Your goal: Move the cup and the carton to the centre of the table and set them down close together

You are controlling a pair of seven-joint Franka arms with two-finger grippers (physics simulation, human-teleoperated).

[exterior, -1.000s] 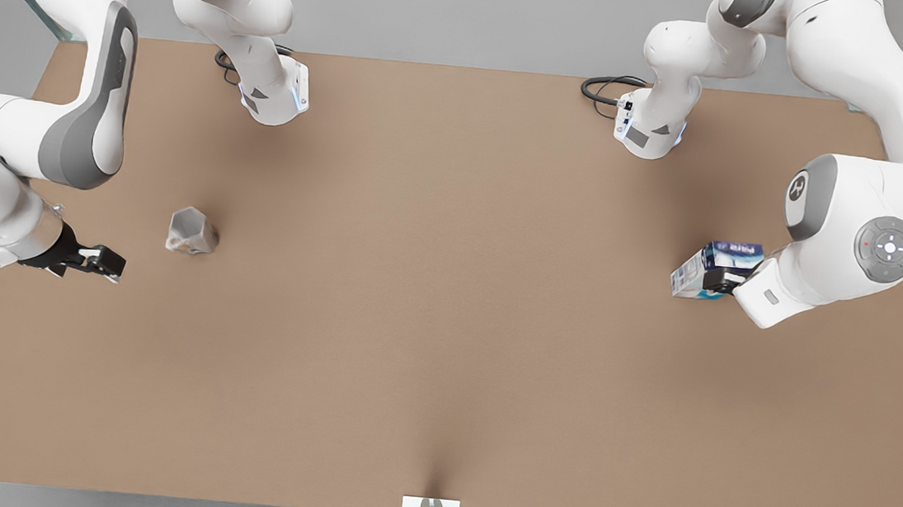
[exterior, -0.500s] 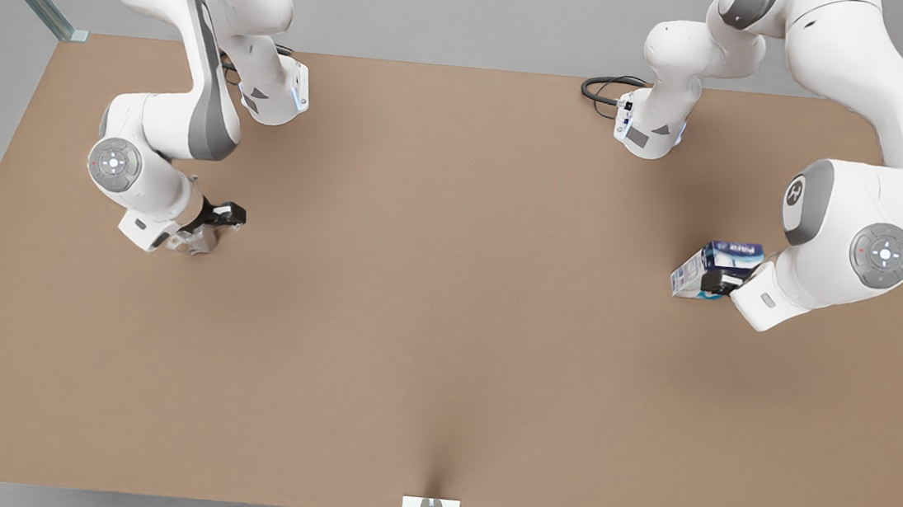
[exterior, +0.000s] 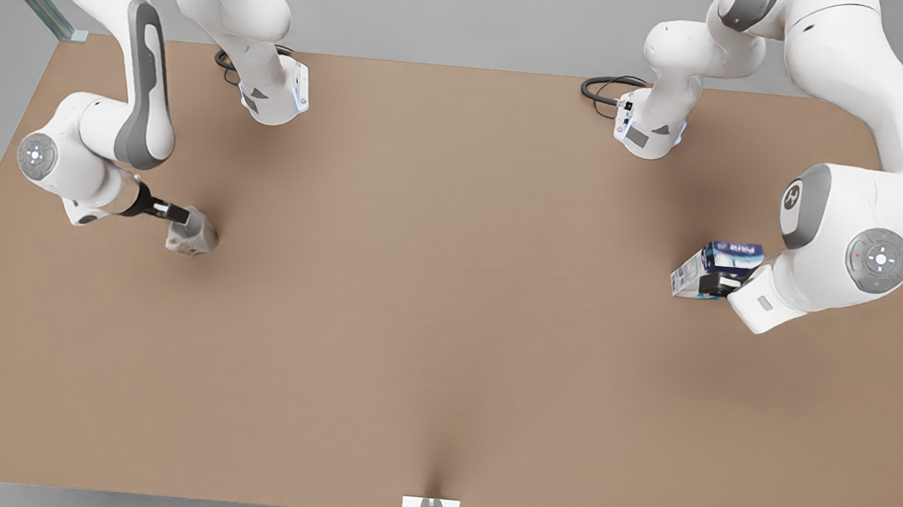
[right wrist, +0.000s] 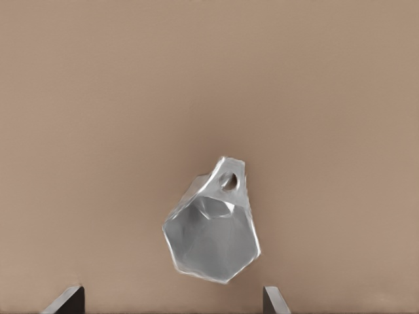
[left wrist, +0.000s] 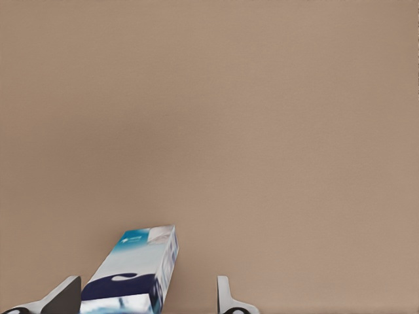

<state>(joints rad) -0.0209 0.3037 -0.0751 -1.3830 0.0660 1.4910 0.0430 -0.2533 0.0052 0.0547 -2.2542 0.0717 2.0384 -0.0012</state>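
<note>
We have the left pincer (exterior: 712,280) at the front view's right, spread wide around the carton (exterior: 717,267). In its wrist view one finger (left wrist: 64,296) sits against the carton's side while the other stands clear, so we judge nothing is clamped yet. The right pincer (exterior: 177,215) is at the front view's left, just over the cup (exterior: 193,235). Its wrist view looks down into the cup's mouth, with both fingertips (right wrist: 69,297) parted well outside the cup's walls and gripping nothing.

Both things sit on the counter (exterior: 447,303) near opposite ends, well apart from each other and from the centre.

Several risks stand out to us:

- The carton is off-centre between the left fingers, so closing could shove or twist it before the far finger meets it, and it may tip or slip out on the lift.
- The cup's sides are faceted and tapering. A flat finger closing on a slanted facet could squeeze it downward or spin it, and it looks light enough to skid away.
- If both arms carry inward together, their wrists could crowd each other near the centre.

The counter top is plain matte tan-brown and bare in the middle. Both arm bases stand at its far edge with dark cables (exterior: 605,91) beside them, and grey wall lies behind.
</note>
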